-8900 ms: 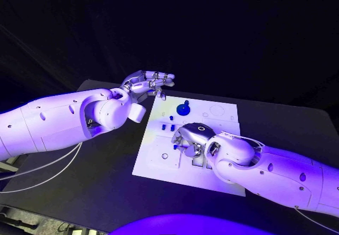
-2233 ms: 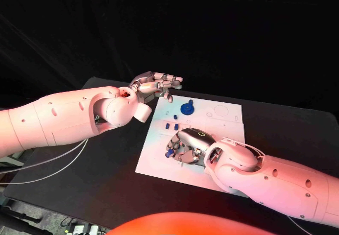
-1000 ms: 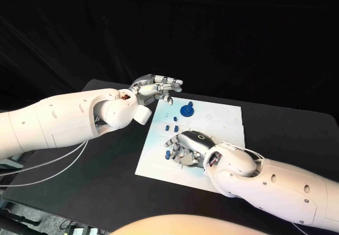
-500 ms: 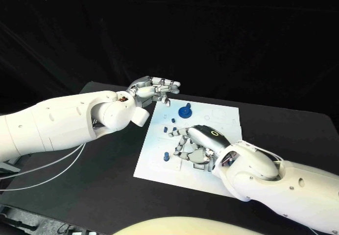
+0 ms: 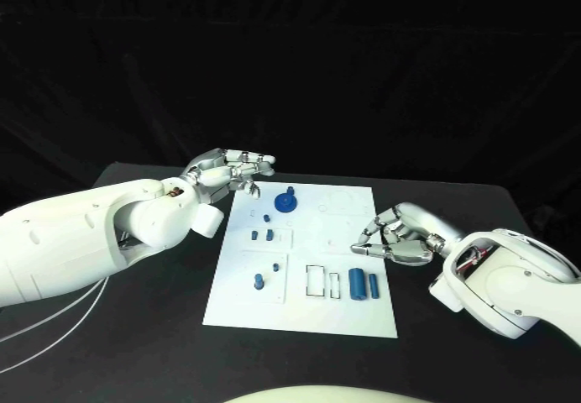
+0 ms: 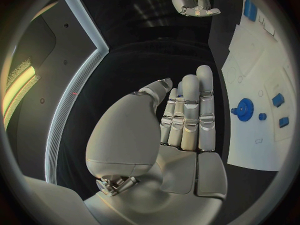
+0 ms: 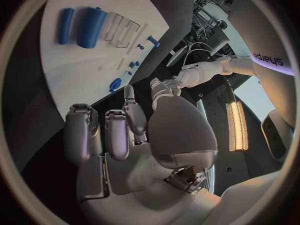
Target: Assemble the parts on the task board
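Black table (image 5: 145, 327) carries the white task board (image 5: 303, 315); blue parts sit across it, two cylinders (image 5: 358, 283) lying loose, so assembly looks unfinished. Left hand (image 5: 227, 172) hovers at the board's far corner. Left wrist view: fingers (image 6: 187, 115) straight, holding nothing. Right wrist view: right hand (image 7: 125, 135), fingers curled, empty, beside the board.

The right hand (image 7: 119, 130) is hanging off the edge of the task board (image 7: 69, 80), fingers curled and holding nothing. On the board two blue cylinders (image 7: 81, 26) are lying side by side (beside them, empty rectangular slots (image 7: 122, 29)).
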### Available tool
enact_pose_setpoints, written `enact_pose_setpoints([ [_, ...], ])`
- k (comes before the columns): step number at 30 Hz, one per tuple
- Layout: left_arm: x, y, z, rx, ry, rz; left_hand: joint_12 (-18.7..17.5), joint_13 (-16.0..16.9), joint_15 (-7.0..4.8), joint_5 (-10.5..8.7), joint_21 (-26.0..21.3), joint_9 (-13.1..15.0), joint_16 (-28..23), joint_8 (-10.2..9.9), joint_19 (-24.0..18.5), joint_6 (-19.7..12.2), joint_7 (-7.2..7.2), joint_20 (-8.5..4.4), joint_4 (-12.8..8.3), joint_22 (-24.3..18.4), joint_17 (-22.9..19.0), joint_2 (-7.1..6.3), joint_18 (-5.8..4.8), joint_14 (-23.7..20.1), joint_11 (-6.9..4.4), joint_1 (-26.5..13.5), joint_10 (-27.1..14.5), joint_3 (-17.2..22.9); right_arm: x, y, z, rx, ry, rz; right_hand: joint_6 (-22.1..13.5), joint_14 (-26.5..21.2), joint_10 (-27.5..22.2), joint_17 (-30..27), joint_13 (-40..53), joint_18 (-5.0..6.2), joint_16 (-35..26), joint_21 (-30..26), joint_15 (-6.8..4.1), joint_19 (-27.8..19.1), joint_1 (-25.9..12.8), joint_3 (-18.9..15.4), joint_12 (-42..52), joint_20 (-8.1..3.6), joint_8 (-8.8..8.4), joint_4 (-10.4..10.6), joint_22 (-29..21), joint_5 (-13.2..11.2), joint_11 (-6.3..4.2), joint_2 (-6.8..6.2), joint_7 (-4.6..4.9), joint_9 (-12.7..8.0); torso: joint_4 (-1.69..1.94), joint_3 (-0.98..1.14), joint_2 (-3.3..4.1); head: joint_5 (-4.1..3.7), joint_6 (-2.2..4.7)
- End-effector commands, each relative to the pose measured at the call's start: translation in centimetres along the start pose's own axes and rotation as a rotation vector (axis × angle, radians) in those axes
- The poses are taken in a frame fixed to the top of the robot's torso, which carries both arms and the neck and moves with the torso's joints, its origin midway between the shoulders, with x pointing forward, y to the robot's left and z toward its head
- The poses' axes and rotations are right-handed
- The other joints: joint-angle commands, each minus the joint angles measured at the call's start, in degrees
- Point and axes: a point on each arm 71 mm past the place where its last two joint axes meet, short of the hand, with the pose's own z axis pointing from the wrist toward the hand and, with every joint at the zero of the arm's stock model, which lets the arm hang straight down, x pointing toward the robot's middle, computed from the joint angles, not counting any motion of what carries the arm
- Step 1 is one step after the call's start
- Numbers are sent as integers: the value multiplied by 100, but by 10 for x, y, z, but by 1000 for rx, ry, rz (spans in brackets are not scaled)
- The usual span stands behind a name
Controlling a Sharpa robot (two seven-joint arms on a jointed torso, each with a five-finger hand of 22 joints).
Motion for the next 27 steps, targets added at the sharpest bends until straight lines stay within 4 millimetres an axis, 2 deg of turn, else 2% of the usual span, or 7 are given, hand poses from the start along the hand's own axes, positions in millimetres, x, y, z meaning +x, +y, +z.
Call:
enact_pose_setpoints([
  [1, 3, -1, 0, 15, 21, 0, 23, 9, 0, -31, -27, -9, 3, 25, 25, -38, 0, 9, -3, -9, -6, 12, 79, -34, 0, -34, -50, -34, 3, -9, -9, 98, 31, -32, -149, 501, 6, 958, 342, -89, 101, 112, 25, 341, 131, -215, 214, -8, 92, 17, 839, 82, 21, 60, -1, 170, -63, -7, -36, -207, -17],
  [3, 4, -1, 0, 14, 23, 0, 23, 9, 0, -31, -27, -9, 3, 25, 25, -38, 0, 9, -3, -9, -6, 12, 79, -34, 0, -34, -50, -34, 2, -15, -14, 133, 28, -54, -191, 516, 3, 1053, 386, -104, 173, 183, 42, 359, 163, -279, 241, -4, 97, 33, 895, 111, 10, 93, 19, 218, -81, -5, -47, -281, -25],
  [7, 6, 0, 0, 14, 28, -2, 23, 9, 0, -31, -27, -9, 3, 25, 25, -38, 0, 9, -3, -9, -6, 12, 79, -34, 0, -34, -50, -34, 6, -22, -19, 171, 6, -115, -230, 542, 7, 1201, 440, -129, 285, 294, 54, 389, 219, -371, 272, 4, 100, 42, 981, 121, 21, 133, 26, 286, -115, -9, -66, -330, -57],
  [10, 8, 0, 0, 13, 33, -3, 23, 9, 0, -31, -27, -9, 3, 25, 25, -38, 0, 9, -3, -9, -6, 12, 79, -34, 0, -34, -50, -34, 12, -24, -20, 186, -19, -144, -234, 549, 32, 1244, 488, -137, 317, 333, 57, 400, 229, -414, 308, 8, 103, 57, 1011, 128, 22, 152, 27, 315, -115, -6, -64, -357, -72],
  [19, 9, 1, 0, 13, 40, -5, 23, 9, 0, -31, -27, -9, 3, 25, 25, -38, 0, 9, -3, -9, -6, 12, 79, -34, 0, -34, -50, -34, 34, -22, -12, 192, -37, -178, -247, 552, 46, 1270, 533, -141, 338, 356, 60, 404, 248, -513, 330, 14, 105, 95, 1032, 248, 24, 194, 26, 380, -89, -15, -61, -322, -130],
  [24, 9, 1, 0, 12, 40, -5, 23, 9, 0, -31, -27, -9, 3, 25, 25, -38, 0, 9, -3, -9, -6, 12, 79, -34, 0, -34, -50, -34, 44, -20, -7, 188, -29, -192, -248, 553, 43, 1279, 541, -143, 346, 365, 60, 405, 274, -558, 327, 16, 107, 108, 1042, 327, 22, 219, 24, 416, -111, -18, -66, -254, -146],
  [27, 9, 1, 0, 12, 41, -5, 23, 9, 0, -31, -27, -9, 3, 25, 25, -38, 0, 9, -3, -9, -6, 12, 79, -34, 0, -34, -50, -34, 48, -20, -3, 187, -21, -199, -248, 553, 40, 1279, 539, -143, 346, 367, 60, 406, 281, -562, 324, 16, 108, 108, 1044, 335, 22, 224, 24, 421, -103, -21, -66, -254, -148],
])
